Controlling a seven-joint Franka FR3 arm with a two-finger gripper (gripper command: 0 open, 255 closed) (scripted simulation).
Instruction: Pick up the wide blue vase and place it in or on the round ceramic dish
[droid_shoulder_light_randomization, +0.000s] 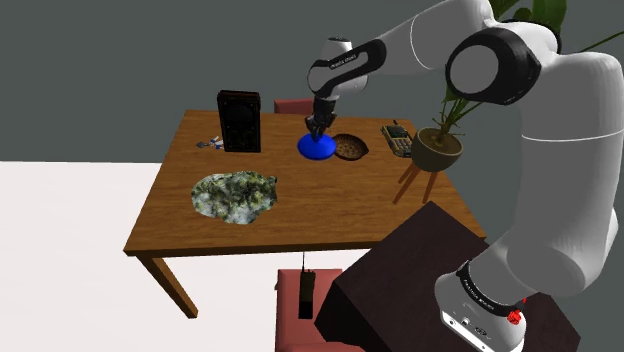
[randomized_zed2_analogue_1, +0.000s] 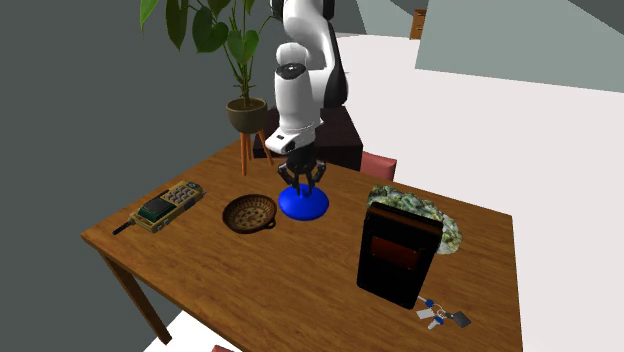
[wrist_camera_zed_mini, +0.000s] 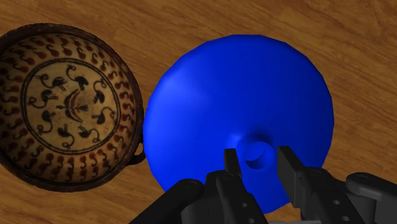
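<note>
pincer (wrist_camera_zed_mini: 257, 158) spread, straddling neck of blue vase (wrist_camera_zed_mini: 235, 95), not pinching yet. Vase sits on bench (wrist_camera_zed_mini: 362, 38) just beside dish (wrist_camera_zed_mini: 67, 105). Looks rigid, glossy, prob slippery + breakable; I'd grip the narrow neck

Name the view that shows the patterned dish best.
The wrist view: the dish lies close, its painted inside facing the camera. The shoulder and second exterior views show it from afar, beside the blue vase, pattern indistinct.
</note>
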